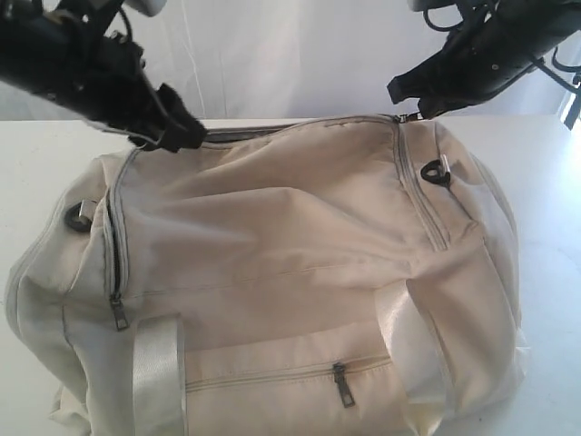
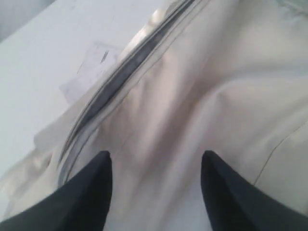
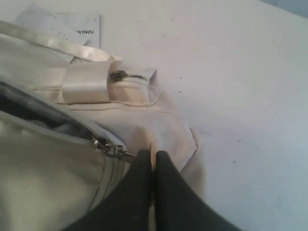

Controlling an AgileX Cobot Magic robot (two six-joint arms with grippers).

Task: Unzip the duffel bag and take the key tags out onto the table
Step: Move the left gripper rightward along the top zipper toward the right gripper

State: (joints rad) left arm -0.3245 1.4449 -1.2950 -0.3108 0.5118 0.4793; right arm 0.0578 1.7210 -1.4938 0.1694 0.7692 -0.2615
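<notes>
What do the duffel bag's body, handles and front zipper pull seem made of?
The duffel bag looks like soft matte cream cloth: it creases and sags. The handles look like glossy synthetic webbing, with a satin sheen. The zipper pull is probably dark metal, though that is hard to confirm.

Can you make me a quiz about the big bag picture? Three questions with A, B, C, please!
1. Where is the paper slip?
A) on the table beside the duffel bag
B) in a hand
C) on top of the bag

2. How many black rings show on the bag in the exterior view?
A) none
B) two
C) five

3. How is the left hand?
A) open
B) shut tight
C) hidden

Answers:
1 A: it lies flat on the white table next to the bag's edge.
2 B: one ring shows near each end of the bag.
3 A: its fingers stand apart, with only bag fabric between them.
</notes>
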